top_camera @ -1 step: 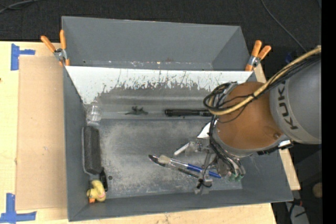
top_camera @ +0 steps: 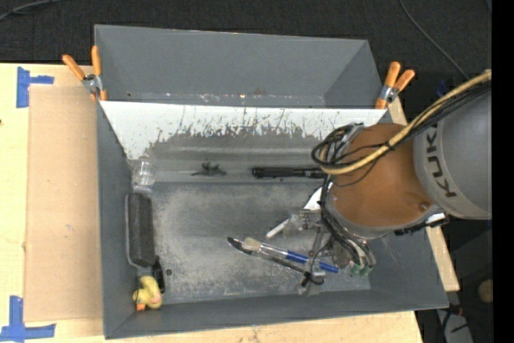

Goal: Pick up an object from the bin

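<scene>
The arm [top_camera: 377, 173] has its pincer [top_camera: 320, 259] over a blue pen [top_camera: 277, 254]

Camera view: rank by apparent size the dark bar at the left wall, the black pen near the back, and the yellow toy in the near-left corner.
1. dark bar: longest and widest.
2. black pen: nearly as long, but far thinner.
3. yellow toy: clearly the smallest.

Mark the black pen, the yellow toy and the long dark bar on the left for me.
black pen [top_camera: 285, 171]: camera view, middle of its barrel.
yellow toy [top_camera: 146, 293]: camera view, its body.
long dark bar [top_camera: 140, 229]: camera view, middle of its length.
</scene>
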`<state>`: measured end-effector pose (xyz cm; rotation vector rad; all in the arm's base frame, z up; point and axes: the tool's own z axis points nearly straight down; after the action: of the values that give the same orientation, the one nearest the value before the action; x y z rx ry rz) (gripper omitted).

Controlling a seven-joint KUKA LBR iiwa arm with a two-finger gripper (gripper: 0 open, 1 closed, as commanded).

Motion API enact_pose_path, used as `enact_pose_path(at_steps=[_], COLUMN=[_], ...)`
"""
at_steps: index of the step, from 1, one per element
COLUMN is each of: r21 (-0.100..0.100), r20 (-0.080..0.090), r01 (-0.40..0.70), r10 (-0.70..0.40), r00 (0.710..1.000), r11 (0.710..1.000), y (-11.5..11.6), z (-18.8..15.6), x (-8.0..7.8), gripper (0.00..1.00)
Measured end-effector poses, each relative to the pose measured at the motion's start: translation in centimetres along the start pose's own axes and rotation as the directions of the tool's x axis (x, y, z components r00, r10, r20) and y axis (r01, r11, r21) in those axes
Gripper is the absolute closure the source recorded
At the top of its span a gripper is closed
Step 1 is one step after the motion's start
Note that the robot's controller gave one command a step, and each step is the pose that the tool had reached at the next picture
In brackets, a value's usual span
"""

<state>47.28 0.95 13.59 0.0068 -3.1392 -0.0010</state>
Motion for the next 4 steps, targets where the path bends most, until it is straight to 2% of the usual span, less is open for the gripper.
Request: enact_pose_path(at_steps=[1,2,3,4], r21=[-0.001,-0.001,-0.001,-0.002], r20=[0.000,0.016,0.010,0.016], r01=[-0.081,-0.058,-0.076,-0.067], r10=[0.081,0.058,0.076,0.067], r00=[0.997,0.998,0.997,0.998], r11=[0.997,0.998,0.997,0.998], y=[-1.79,-1.03,-1.60,-1.26], z=[6.88,6.49,6.60,6.54], x=[-0.49,-0.14,-0.59,-0.41], gripper=[0.00,0.00,0.00,0.00])
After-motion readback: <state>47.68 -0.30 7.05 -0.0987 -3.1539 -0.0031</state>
